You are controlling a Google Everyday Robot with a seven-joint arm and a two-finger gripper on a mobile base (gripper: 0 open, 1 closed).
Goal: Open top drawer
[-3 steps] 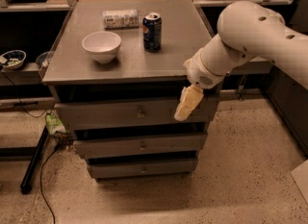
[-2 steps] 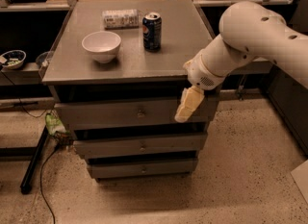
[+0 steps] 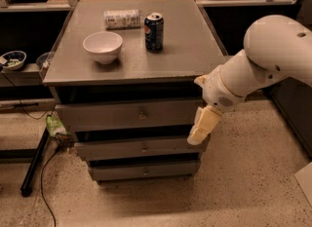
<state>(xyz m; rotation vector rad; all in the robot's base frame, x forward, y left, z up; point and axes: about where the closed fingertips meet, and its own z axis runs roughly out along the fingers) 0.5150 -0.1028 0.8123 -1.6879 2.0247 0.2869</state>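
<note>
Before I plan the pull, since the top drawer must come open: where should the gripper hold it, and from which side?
Take the round knob at the centre of the top drawer, approaching straight from the front: its face is flat and the knob is its only protrusion. The gripper hangs pointing down by the drawer's right end, so it should probably shift toward the centre first.

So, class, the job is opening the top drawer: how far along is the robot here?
Done: nothing yet on the top drawer, which shows only its grey front, no inside. In hand: the gripper hangs by the drawer's right end, well to the side of the round knob. Left: reach the knob, grip it and pull the drawer out.
</note>
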